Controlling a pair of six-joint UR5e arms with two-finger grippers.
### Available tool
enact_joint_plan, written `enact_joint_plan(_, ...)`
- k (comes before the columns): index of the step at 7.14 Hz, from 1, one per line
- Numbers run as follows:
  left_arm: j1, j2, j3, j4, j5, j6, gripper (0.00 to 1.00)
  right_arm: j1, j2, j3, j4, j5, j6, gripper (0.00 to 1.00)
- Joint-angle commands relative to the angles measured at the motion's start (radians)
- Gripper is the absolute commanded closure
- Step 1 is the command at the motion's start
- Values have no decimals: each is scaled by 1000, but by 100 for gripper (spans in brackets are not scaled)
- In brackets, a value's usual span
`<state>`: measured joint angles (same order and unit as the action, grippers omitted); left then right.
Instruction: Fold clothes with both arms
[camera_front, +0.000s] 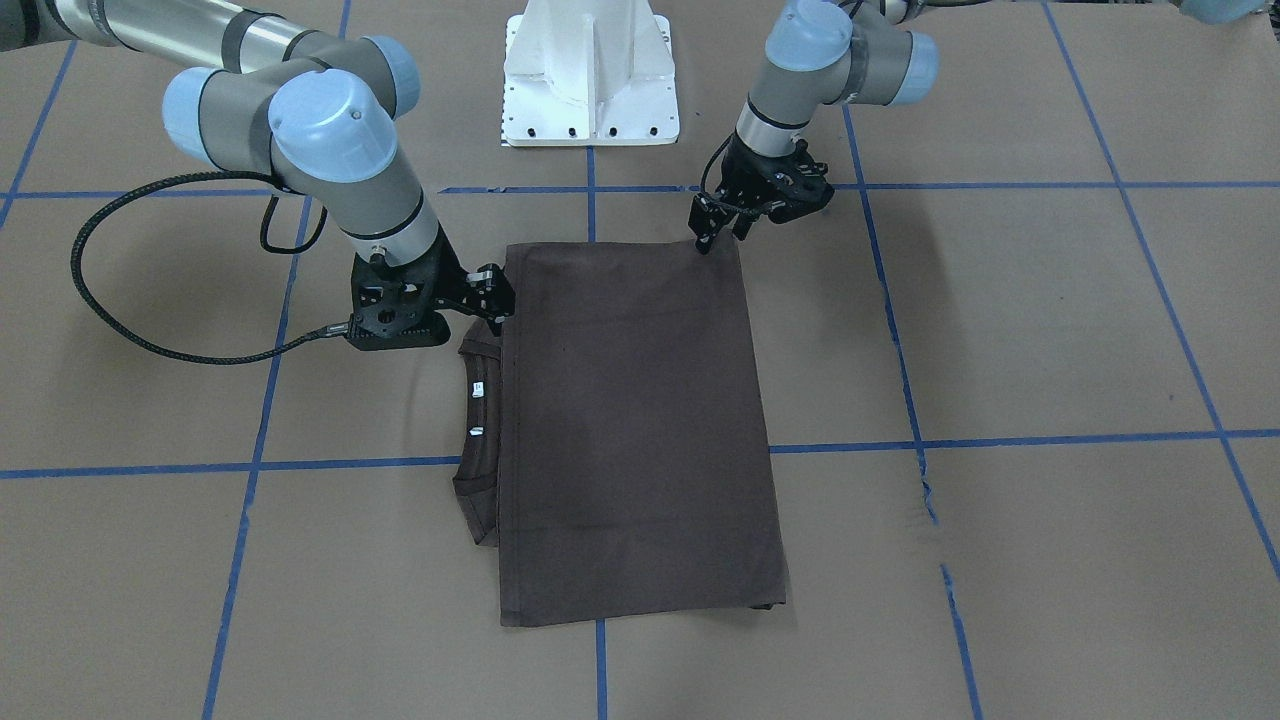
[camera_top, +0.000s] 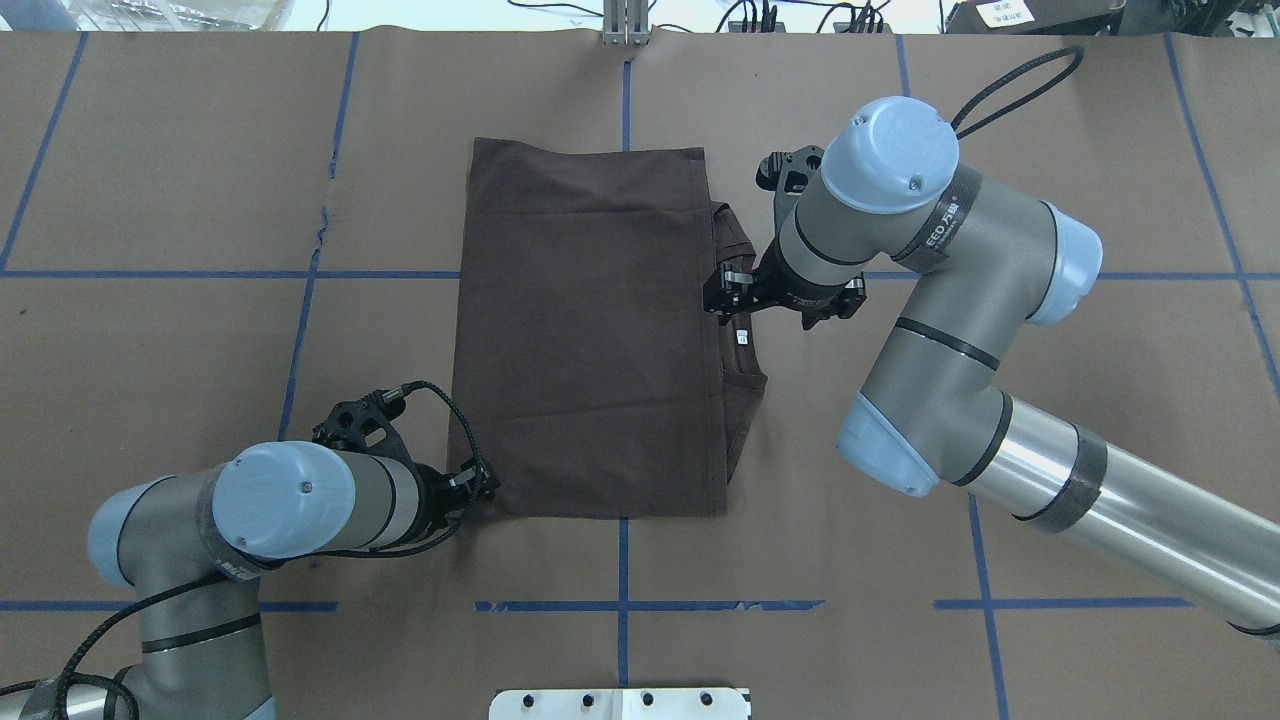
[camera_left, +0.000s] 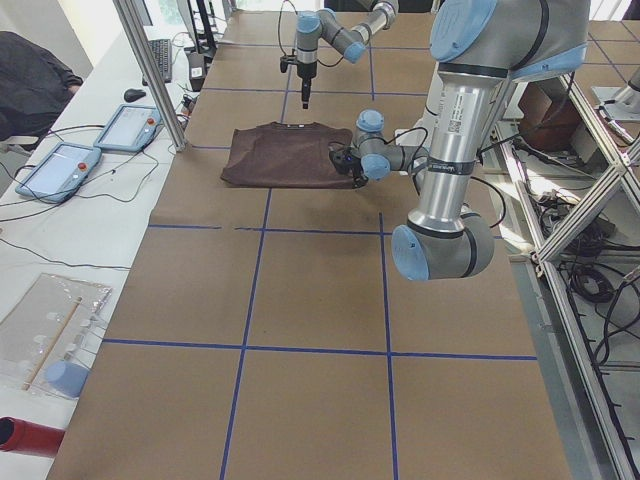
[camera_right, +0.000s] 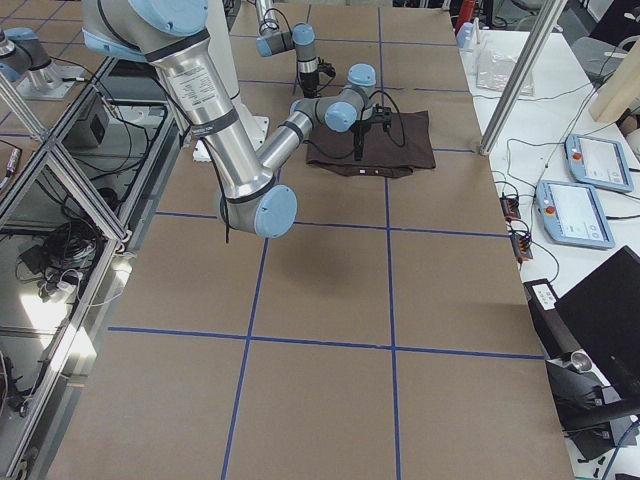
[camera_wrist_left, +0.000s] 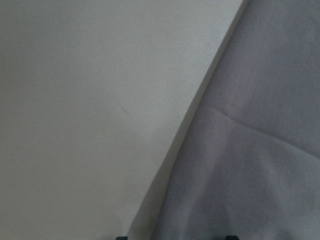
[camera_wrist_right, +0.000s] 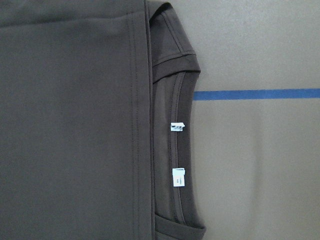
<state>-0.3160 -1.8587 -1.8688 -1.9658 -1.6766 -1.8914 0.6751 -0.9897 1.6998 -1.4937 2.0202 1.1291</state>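
The dark brown T-shirt (camera_front: 630, 420) (camera_top: 590, 340) lies flat on the table, folded into a tall rectangle. Its ribbed collar (camera_top: 740, 350) (camera_wrist_right: 175, 150) with small white tags (camera_wrist_right: 178, 177) sticks out on my right side. My left gripper (camera_front: 720, 235) (camera_top: 485, 490) stands open at the shirt's near left corner; the left wrist view shows the cloth edge (camera_wrist_left: 250, 150) against bare table. Above the collar's middle, at the folded edge, my right gripper (camera_front: 500, 295) (camera_top: 722, 292) is open and holds nothing.
The white base pedestal (camera_front: 590, 80) stands at the robot's edge of the brown table, which is marked with blue tape lines (camera_top: 620, 605). Beyond the far side, past a metal post (camera_left: 150, 70), lie tablets (camera_left: 60, 170) and cables.
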Motion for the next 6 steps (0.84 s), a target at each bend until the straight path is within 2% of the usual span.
enact_joint_plan(1,0,0,-1,2,0,0,83,1,2,1,-2,0,1,0)
enact_joint_plan(2,0,0,-1,2,0,3,100,1,2,3,-2,0,1,0)
enact_joint_plan(4,-2,0,-21,4,-5,17,100,1,-1,4,-3,-2,3,0)
enact_joint_plan(5,-2,0,-38,11,-8,26,100,-3,-6,4,-2,0,47,0)
enact_joint_plan(6,-2,-5,-59,56,-9,58,100,-35,-7,7,6,-14,167,0)
